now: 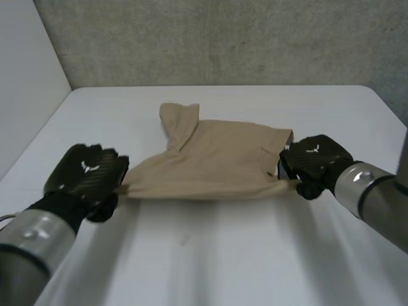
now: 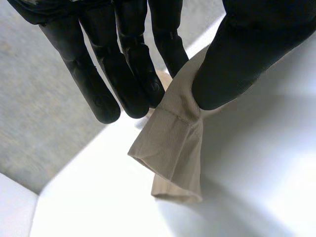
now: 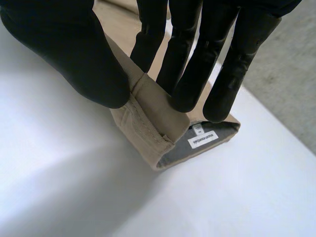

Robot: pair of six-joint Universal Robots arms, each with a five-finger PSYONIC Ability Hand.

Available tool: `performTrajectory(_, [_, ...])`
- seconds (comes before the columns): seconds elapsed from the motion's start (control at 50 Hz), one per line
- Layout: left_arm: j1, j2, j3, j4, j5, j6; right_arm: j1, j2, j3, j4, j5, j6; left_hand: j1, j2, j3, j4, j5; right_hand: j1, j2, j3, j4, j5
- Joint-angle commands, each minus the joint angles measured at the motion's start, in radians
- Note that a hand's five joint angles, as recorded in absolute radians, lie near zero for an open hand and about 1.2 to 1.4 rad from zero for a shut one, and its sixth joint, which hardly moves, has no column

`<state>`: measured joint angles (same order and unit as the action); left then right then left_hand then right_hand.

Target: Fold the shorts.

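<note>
The tan shorts (image 1: pixel 217 159) lay at the middle of the white surface (image 1: pixel 210 255), their near edge stretched between both hands. The left hand (image 1: pixel 86 175) pinched a hem corner between its thumb and fingers (image 2: pixel 133 84). The right hand (image 1: pixel 315 159) pinched the waistband corner the same way, beside a white label (image 3: pixel 202 140) on the grey lining.

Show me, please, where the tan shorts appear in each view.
Head view: shorts mid-table, stretched between left hand and right hand.
Left wrist view: hemmed corner of the shorts, pinched by the left hand.
Right wrist view: labelled waistband of the shorts, pinched by the right hand.
Shared landmark: white table.
</note>
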<state>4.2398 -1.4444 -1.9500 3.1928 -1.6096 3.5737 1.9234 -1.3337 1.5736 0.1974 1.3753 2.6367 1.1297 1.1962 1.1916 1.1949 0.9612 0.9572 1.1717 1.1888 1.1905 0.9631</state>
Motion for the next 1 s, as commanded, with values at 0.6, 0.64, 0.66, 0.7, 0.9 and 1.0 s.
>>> performTrajectory(0.6, [-0.006, -0.453, 0.687, 0.220, -0.067, 0.284, 0.000, 0.148, -0.541, 0.010, 0.125, -0.127, 0.267, 0.200, 0.205, 0.201, 0.261, 0.439, 0.225, 0.207, 0.206, 0.259])
performTrajectory(0.64, [-0.009, -0.452, 0.787, 0.362, -0.069, 0.292, -0.003, 0.140, -0.599, -0.080, 0.126, -0.078, 0.267, 0.200, 0.205, 0.201, 0.261, 0.439, 0.225, 0.207, 0.206, 0.259])
performTrajectory(0.66, [-0.012, -0.447, 0.812, 0.415, -0.072, 0.290, -0.004, 0.124, -0.628, -0.192, 0.128, -0.031, 0.267, 0.200, 0.205, 0.201, 0.261, 0.439, 0.225, 0.207, 0.206, 0.259])
performTrajectory(0.7, [-0.017, -0.433, 0.841, 0.514, -0.076, 0.287, 0.000, 0.069, -0.618, -0.360, 0.133, 0.035, 0.267, 0.200, 0.205, 0.201, 0.261, 0.439, 0.225, 0.207, 0.206, 0.259])
performTrajectory(0.9, [-0.052, -0.340, 0.768, 0.583, -0.079, 0.248, -0.001, 0.010, -0.551, -0.372, 0.130, 0.051, 0.267, 0.200, 0.205, 0.201, 0.261, 0.439, 0.225, 0.207, 0.206, 0.259])
performTrajectory(1.0, [-0.026, -0.334, 0.603, 0.507, -0.081, 0.177, 0.000, 0.027, -0.465, -0.331, 0.116, 0.048, 0.267, 0.200, 0.205, 0.201, 0.261, 0.439, 0.225, 0.207, 0.206, 0.259])
